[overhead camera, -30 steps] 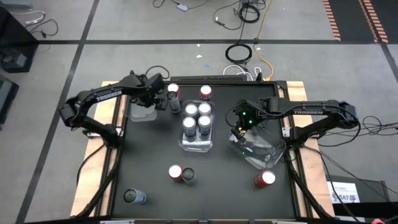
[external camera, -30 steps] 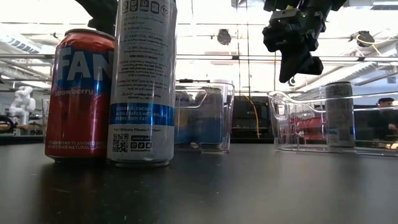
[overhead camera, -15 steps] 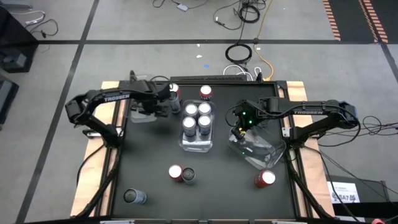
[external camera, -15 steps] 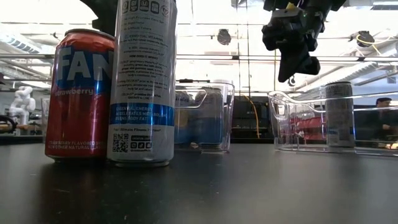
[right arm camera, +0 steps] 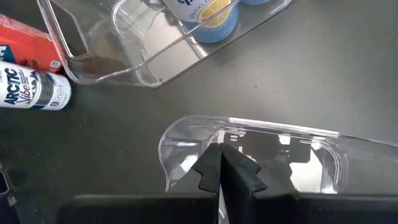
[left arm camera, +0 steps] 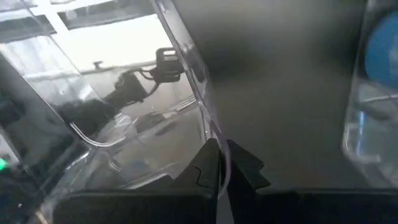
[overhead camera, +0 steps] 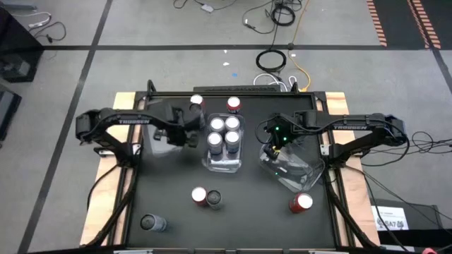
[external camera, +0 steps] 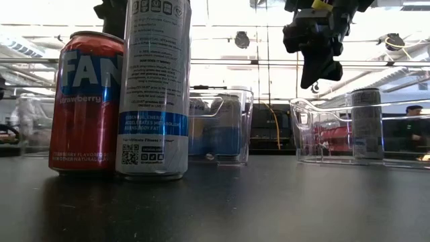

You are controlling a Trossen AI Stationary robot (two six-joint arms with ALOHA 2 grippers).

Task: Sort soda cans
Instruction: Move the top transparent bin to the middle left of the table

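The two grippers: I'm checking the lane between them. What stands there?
In the high view, the middle bin with four cans stands between the left gripper and right gripper.

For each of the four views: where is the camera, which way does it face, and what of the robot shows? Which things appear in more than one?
High: overhead, straight down; both arms, left gripper on the left bin.
Low: table height, level across; red can, tall can; right gripper above.
Left wrist: along shut fingers pinching the left bin's wall.
Right wrist: along shut fingers on the right bin.
Shared: middle bin, high and right wrist.
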